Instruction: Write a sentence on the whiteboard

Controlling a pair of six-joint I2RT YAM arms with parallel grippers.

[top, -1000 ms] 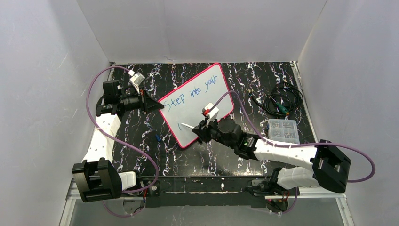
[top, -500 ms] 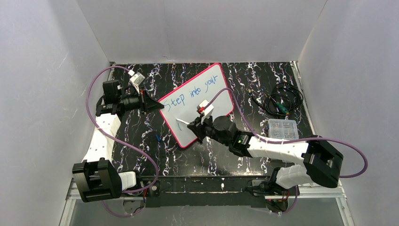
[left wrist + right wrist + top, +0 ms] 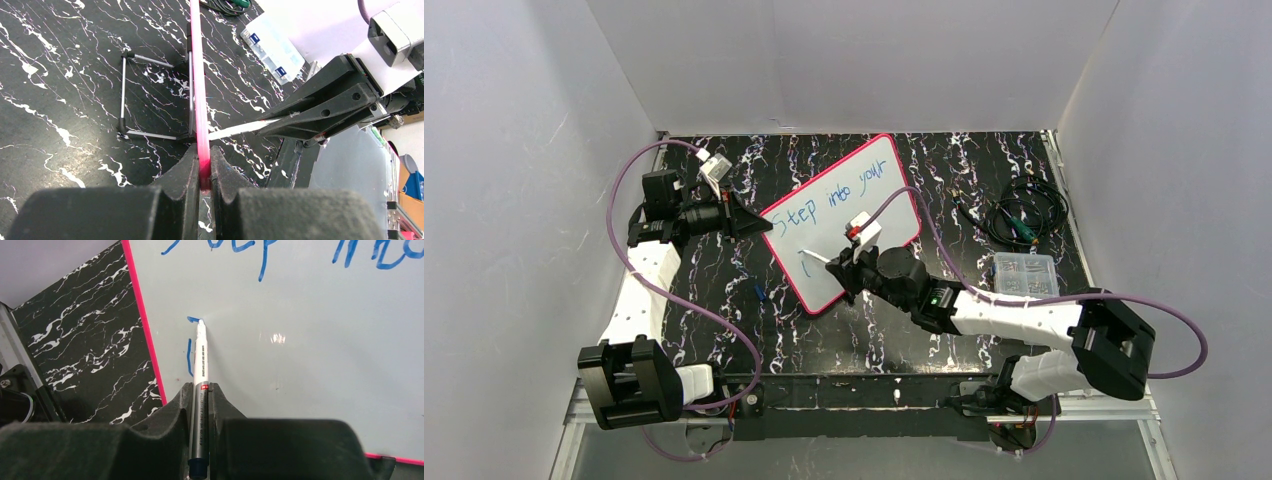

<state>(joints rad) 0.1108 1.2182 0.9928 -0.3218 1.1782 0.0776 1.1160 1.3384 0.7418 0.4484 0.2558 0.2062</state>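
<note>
The whiteboard (image 3: 824,225), white with a pink-red frame, stands tilted on the black marbled table. My left gripper (image 3: 759,222) is shut on its left frame edge (image 3: 196,75); the jaws (image 3: 202,167) pinch the pink strip. The sentence (image 3: 839,193) reads "Step into your" in blue on one line. My right gripper (image 3: 849,270) is shut on a white and grey marker pen (image 3: 201,355). Its tip touches the board (image 3: 300,340) below that line, beside a short blue stroke (image 3: 190,357).
A coil of black cables (image 3: 1024,215) lies at the back right, with a clear plastic parts box (image 3: 1026,277) in front of it. A small blue piece (image 3: 760,293) lies left of the board's near corner. The board's metal stand legs (image 3: 123,90) rest behind it. White walls enclose the table.
My right arm has shifted left and the marker tip has moved up the short blue stroke to its top. The left gripper and the board have not moved.
</note>
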